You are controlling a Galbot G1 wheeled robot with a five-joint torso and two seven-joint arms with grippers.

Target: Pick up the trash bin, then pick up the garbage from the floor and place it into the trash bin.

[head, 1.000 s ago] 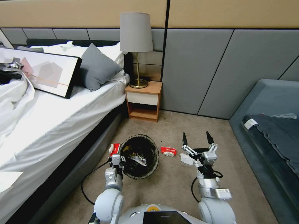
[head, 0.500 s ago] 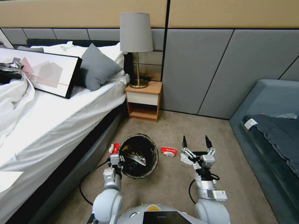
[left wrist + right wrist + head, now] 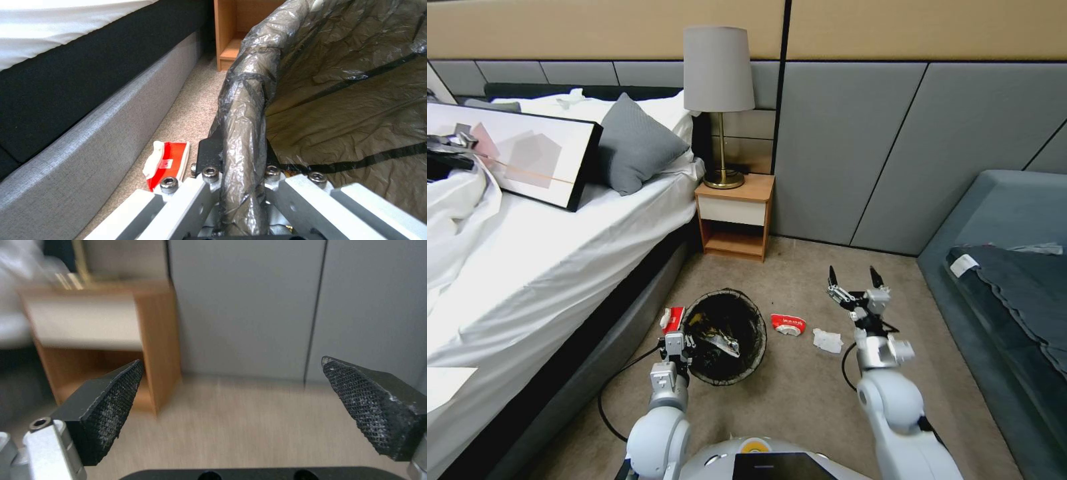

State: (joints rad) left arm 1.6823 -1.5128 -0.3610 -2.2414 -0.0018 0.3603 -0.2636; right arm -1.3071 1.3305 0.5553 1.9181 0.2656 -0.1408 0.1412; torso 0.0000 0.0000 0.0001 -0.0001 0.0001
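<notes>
Head view first: the left hand (image 3: 675,343) is gripping the left rim of the trash bin (image 3: 725,335), which is held up off the carpet beside the bed (image 3: 547,267). Wrappers are lying inside the dark bag. A red packet (image 3: 674,318) is lying between bin and bed frame, a red-and-white packet (image 3: 788,325) is just to the bin's right, and a white paper scrap (image 3: 827,341) is lying beside that. The right hand (image 3: 856,283) is hovering above the carpet past the scrap, fingers spread wide, holding nothing. The nightstand (image 3: 735,215) with its lamp (image 3: 718,100) is standing against the wall.

Left wrist view: the left hand (image 3: 238,173) is clamping the bag-wrapped rim of the trash bin (image 3: 338,96), one finger on either side. The red packet (image 3: 166,161) is lying on the carpet just outside it.

Right wrist view: the right hand (image 3: 231,396) is pointing toward the nightstand (image 3: 102,340) and wall, its textured fingertips (image 3: 111,400) well apart.
</notes>
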